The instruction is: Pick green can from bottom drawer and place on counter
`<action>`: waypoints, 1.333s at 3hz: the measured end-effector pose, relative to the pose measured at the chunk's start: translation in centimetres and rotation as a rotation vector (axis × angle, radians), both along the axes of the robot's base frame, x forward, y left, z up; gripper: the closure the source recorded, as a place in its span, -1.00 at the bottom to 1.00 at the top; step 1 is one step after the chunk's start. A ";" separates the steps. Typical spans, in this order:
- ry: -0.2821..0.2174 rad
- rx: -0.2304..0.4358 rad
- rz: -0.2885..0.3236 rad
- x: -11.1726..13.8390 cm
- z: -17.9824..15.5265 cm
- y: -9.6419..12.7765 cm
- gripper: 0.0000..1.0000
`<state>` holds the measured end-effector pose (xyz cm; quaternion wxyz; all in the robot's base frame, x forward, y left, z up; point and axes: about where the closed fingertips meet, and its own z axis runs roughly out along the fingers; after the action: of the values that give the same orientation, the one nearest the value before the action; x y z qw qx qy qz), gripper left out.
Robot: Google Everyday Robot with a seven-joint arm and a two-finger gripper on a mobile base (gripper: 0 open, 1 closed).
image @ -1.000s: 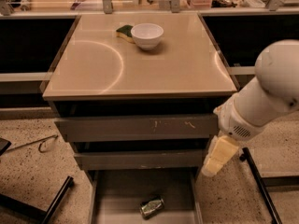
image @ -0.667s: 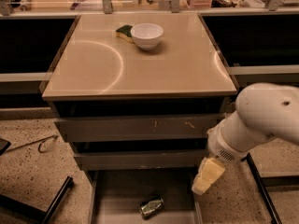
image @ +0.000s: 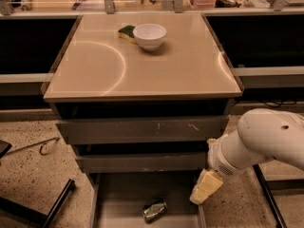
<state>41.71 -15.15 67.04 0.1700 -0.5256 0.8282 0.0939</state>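
Tally | counter (image: 180, 75): 1 | white bowl (image: 149, 35): 1 | sponge (image: 126, 32): 1 | grey drawers: 3, namely upper drawer front (image: 142, 129), middle drawer front (image: 142, 163), bottom drawer (image: 118, 208) | green can (image: 155, 210): 1, on bottom drawer floor | robot arm (image: 266, 144): 1 | end effector (image: 202, 191): 1, at the bottom drawer's right rim, right of the can.

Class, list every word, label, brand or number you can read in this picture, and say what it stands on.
None readable.
green can in the bottom drawer: any print too blurred.
gripper over the drawer's right edge: no marking seen.
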 end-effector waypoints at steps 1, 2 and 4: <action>0.000 0.000 0.000 0.0 0.0 0.0 -1.00; 0.013 0.032 0.012 0.0 -3.6 0.8 -1.00; 0.105 0.177 0.067 0.3 -16.3 5.0 -1.00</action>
<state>41.97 -10.19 50.70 0.1690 -0.5304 0.8064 0.1998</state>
